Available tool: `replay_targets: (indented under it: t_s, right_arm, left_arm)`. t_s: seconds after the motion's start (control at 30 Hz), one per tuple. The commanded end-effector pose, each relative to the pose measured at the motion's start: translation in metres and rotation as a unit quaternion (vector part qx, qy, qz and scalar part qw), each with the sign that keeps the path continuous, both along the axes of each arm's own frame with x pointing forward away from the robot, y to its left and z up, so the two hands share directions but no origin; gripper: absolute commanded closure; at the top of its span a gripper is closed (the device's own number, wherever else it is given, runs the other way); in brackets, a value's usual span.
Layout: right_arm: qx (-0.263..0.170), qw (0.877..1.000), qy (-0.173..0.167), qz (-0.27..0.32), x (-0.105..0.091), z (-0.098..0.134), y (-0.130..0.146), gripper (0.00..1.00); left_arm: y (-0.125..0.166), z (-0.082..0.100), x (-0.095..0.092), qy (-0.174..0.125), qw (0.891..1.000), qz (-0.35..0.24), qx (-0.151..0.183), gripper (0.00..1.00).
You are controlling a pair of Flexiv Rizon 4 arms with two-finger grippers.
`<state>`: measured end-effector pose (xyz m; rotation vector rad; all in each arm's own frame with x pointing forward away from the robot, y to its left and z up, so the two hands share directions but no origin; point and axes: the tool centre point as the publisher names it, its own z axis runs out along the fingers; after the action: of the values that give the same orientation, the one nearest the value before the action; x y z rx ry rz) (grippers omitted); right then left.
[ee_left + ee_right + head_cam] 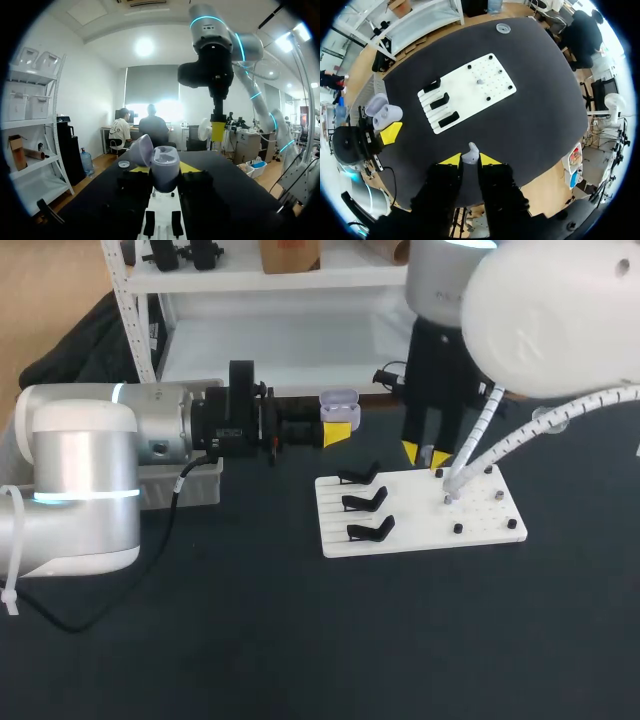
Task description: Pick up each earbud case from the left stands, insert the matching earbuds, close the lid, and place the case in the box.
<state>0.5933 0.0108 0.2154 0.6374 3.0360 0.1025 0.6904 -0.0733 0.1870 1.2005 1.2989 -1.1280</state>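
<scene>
My left gripper (341,425) reaches in level from the left, shut on a lavender earbud case (340,400) held above the table with its lid open. In the left wrist view the case (165,169) stands upright between the yellow tips, its lid (142,149) tipped back. My right gripper (425,454) hangs over the far edge of the white board (420,530). In its own view this gripper (470,160) is shut on a small pale earbud (470,152). Another earbud (480,81) sits on the board (492,97). Three black stands (366,501) line its left side, all bare.
A grey box (190,488) stands at the table's left, behind my left arm. Small black pegs (458,528) dot the board's right half. A small clear round dish (503,28) lies on the black tabletop beyond the board. My right arm's white cable hose (500,450) hangs over the board.
</scene>
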Motion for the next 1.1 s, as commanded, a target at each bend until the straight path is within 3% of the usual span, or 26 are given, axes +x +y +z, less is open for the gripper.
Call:
replay_targets:
  t_s: [0.03,0.3,0.5,0.7,0.87,1.1]
  right_arm:
    - [-0.001,1.000,0.000,0.000,0.000,0.000,0.001,1.00]
    - [0.019,0.999,-0.042,0.026,0.007,0.038,0.044,1.00]
    - [-0.001,0.996,-0.062,0.069,0.020,0.055,0.070,1.00]
    - [-0.042,0.993,-0.076,0.084,0.041,0.057,0.088,1.00]
    - [-0.072,0.992,-0.086,0.062,0.058,0.052,0.092,1.00]
    - [-0.073,0.991,-0.089,0.072,0.067,0.050,0.092,1.00]
  left_arm:
    - [0.000,0.000,0.000,-0.001,1.000,0.001,-0.001,1.00]
    - [0.000,0.000,0.000,-0.001,1.000,0.001,-0.001,1.00]
    - [0.000,0.000,0.000,-0.001,1.000,0.001,-0.001,1.00]
    - [0.000,0.000,0.000,-0.001,1.000,0.001,-0.001,1.00]
    - [0.000,0.000,0.000,-0.001,1.000,0.001,-0.001,1.00]
    - [0.000,0.000,0.000,-0.001,1.000,0.001,-0.001,1.00]
